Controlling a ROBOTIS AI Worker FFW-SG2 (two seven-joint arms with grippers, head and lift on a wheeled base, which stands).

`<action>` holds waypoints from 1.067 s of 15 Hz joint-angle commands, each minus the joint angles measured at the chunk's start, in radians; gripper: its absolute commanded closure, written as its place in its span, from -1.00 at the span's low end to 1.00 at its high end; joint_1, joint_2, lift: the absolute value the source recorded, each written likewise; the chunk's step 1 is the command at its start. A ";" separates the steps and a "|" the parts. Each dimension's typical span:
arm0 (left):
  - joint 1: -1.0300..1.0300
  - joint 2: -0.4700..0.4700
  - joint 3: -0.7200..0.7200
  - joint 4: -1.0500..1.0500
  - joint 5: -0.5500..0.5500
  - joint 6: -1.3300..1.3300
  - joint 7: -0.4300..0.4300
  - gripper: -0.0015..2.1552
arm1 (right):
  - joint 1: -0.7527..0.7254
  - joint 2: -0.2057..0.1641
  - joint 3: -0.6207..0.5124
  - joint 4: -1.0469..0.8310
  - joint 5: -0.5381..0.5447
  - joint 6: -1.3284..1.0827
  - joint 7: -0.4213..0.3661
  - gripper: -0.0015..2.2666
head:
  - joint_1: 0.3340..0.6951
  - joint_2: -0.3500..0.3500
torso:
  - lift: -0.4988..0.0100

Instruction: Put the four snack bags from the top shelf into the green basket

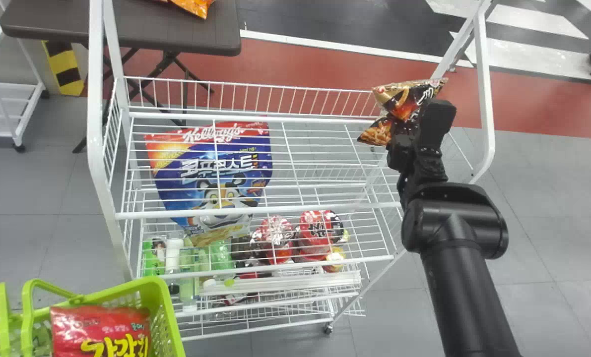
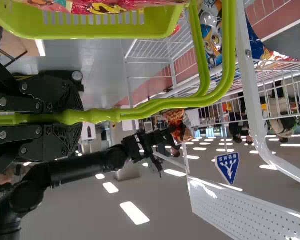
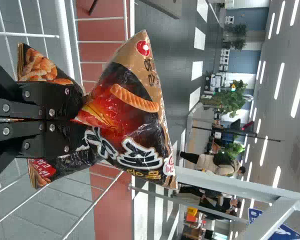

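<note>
Grey floor (image 1: 27,238) lies under the white rack (image 1: 95,99). At its front left, left pincer (image 2: 72,117) grips green basket (image 1: 159,290) containing red bag (image 1: 97,329); at its right end, right pincer (image 1: 417,129) pinches dark snack bag (image 1: 392,94).

The jointed black right arm (image 1: 466,282) slants from between four and five o'clock to the clamped, flat-fingered black right gripper (image 1: 417,128) at two o'clock, the matching left gripper (image 2: 74,117) clamped too.

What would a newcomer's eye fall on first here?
Likely the black-and-orange bag, pinched by the right gripper at the right end of the white rack. Next come the big blue bag, seen through the rack's wires, and the green basket at the head view's lower left, a red bag inside.
</note>
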 commanded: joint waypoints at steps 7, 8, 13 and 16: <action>0.000 -0.004 -0.002 0.002 0.000 0.000 -0.011 0.76 | 0.355 0.008 0.094 -0.571 -0.215 0.061 0.048 0.99 | 1.00 -0.62 | 0.96; 0.000 -0.004 -0.002 0.002 0.000 0.000 -0.011 0.76 | 0.408 0.010 0.120 -0.636 -0.230 0.064 0.068 0.99 | 1.00 -0.50 | 0.96; -0.006 -0.004 -0.003 0.011 0.000 0.000 -0.011 0.76 | 0.603 -0.006 0.188 -0.852 -0.361 0.242 0.187 0.99 | 1.00 -0.04 | 0.96; -0.012 -0.004 -0.008 0.014 0.000 0.000 -0.011 0.76 | 0.648 -0.027 0.216 -0.907 -0.460 0.494 0.296 0.99 | 1.00 0.19 | 0.96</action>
